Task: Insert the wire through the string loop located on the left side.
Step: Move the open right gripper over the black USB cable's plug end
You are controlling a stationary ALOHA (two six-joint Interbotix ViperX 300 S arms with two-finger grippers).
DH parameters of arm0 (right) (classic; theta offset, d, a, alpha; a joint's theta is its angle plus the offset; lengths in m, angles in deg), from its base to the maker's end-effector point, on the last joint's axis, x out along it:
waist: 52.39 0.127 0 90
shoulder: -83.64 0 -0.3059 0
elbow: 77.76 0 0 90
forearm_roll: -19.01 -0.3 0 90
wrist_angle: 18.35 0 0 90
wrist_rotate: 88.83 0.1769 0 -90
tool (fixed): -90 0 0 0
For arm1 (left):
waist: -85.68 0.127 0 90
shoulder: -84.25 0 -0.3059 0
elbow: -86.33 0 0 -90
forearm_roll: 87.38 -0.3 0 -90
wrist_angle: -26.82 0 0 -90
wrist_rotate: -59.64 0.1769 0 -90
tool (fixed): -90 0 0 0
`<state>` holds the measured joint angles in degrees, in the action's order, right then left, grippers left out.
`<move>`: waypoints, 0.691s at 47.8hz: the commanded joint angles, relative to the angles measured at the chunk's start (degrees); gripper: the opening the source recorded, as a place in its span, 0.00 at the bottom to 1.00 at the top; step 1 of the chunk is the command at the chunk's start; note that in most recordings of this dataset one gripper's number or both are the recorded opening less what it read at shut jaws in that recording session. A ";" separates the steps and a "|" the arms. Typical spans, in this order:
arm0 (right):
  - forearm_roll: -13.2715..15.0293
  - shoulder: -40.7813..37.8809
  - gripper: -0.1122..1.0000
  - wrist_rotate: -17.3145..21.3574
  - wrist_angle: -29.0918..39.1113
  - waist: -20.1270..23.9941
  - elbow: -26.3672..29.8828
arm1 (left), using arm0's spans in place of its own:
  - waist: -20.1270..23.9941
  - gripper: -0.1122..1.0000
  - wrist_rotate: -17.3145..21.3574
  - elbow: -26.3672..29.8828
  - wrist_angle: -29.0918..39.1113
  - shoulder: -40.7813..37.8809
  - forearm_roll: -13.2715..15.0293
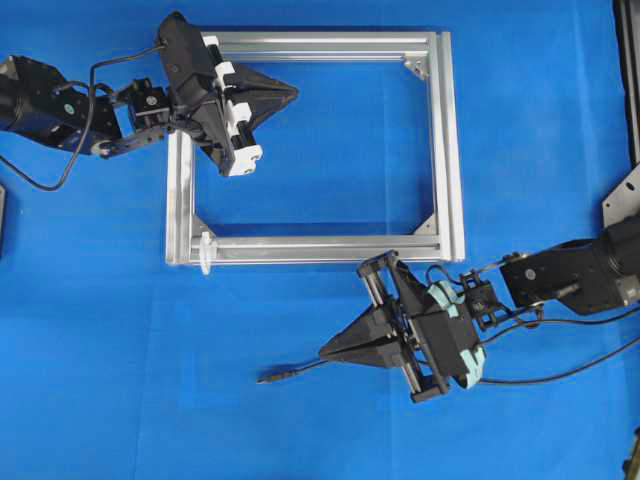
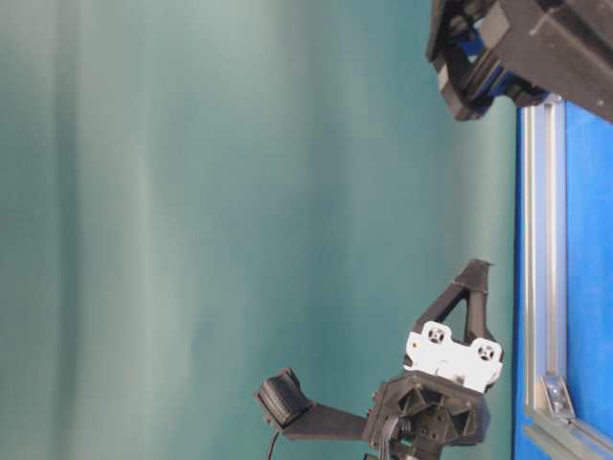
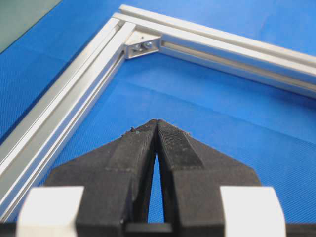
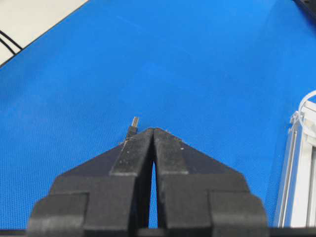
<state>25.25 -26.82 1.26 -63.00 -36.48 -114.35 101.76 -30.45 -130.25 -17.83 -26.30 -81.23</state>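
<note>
Blue cloth covers the worktop, where the wire lies near the front edge, plug tip pointing left, just beside the right gripper, whose jaws are closed on nothing. Thin and limp, it looks best pinched just behind the stiff plug. The left gripper, also closed and empty, hovers over the aluminium frame; the string loop stands at its front-left corner, with open cloth between.
</note>
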 commanded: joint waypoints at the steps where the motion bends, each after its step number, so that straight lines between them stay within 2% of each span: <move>1: -0.18 2.29 0.11 0.70 -0.44 0.35 1.14 | -0.62 0.10 -0.44 0.62 0.00 2.90 -1.49; 27: 0.00 2.29 0.09 5.27 0.53 0.53 0.62 | -0.70 0.10 -0.53 0.26 0.00 3.08 -1.49; 30: -0.09 2.20 0.13 5.54 0.53 0.53 0.70 | -0.70 0.10 -0.53 0.18 0.00 3.08 -1.49; 33: -0.18 2.11 0.23 5.63 0.53 0.79 0.70 | -0.70 0.10 -0.53 0.18 0.00 3.08 -1.49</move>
<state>25.16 -26.29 6.71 -62.30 -36.13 -114.26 100.97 -31.06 -130.34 -17.65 -24.80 -82.55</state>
